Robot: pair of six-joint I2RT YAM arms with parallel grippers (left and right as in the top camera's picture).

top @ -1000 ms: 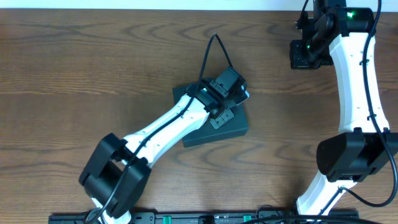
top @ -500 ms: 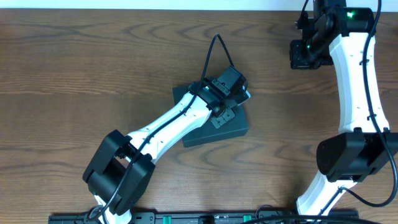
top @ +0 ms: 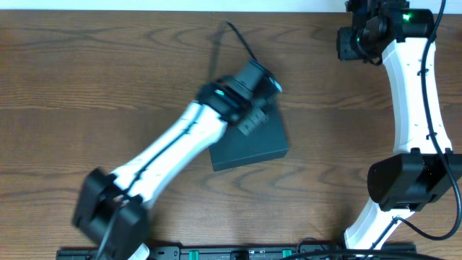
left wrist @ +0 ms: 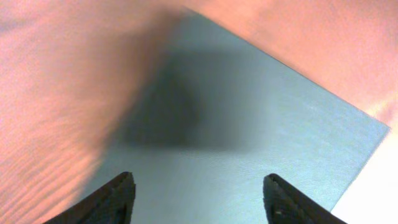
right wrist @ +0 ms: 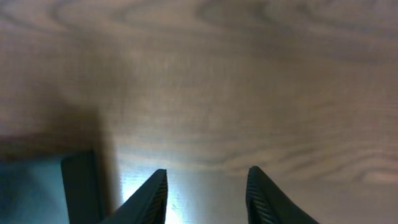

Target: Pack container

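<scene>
Nearest the robot's base, the container [top: 253,148] lies flat on the table [top: 86,72] at mid-table with its lid down; no contents are visible, and no gap shows at the flap.

The left gripper [left wrist: 196,186] hangs directly above the lid, fingers spread and empty, clear of the surface with its shadow on the lid. This placement is judged to suit pressing or checking the closed flap rather than picking anything up.

Farthest off, the right gripper [right wrist: 205,186] sits at the table's far right edge, well apart from the container, fingers parted over bare wood and holding nothing. It is judged to be parked clear of the working arm.
</scene>
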